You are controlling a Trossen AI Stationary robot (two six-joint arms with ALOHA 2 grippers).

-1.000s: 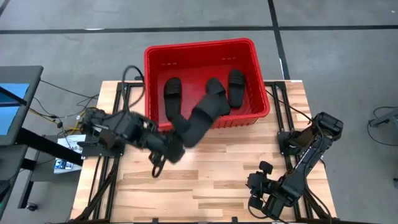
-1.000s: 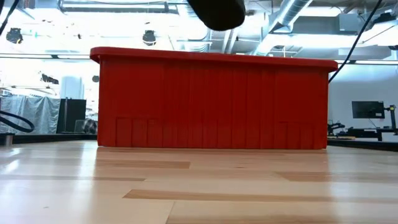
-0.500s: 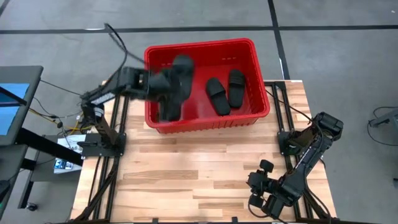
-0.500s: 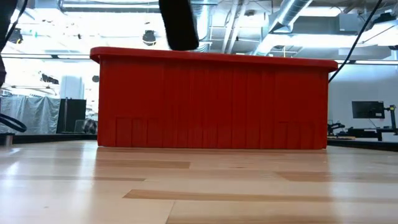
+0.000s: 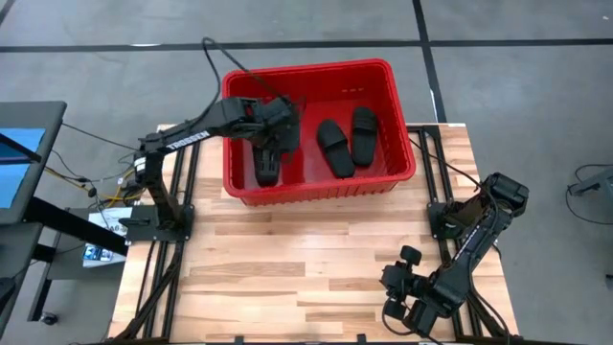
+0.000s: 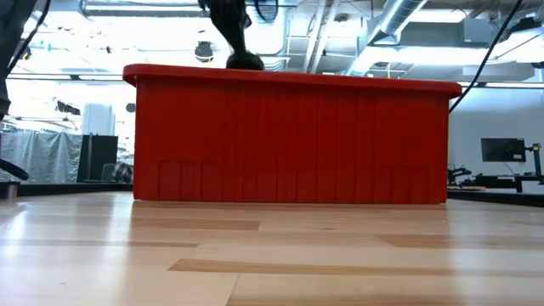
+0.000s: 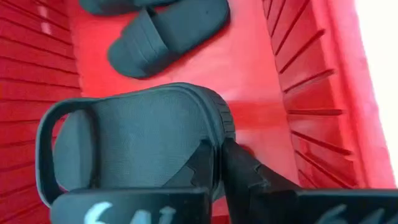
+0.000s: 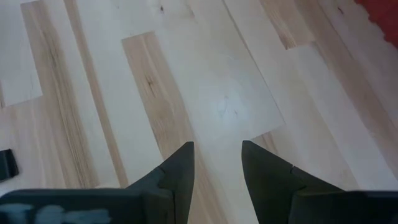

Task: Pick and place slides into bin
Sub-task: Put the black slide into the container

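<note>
High view has the left gripper swung across inside the bin, fingers clamping a slide, release next, probably.

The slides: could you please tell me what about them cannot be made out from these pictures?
Low view: the bin's near wall hides every slide inside.
High view: the left arm covers the bin's left part; three lying slides and the held slide show, one lying slide only partly.
Left wrist view: the left gripper hides whether the held slide touches the bin floor.
The right gripper waits open over the table.
</note>
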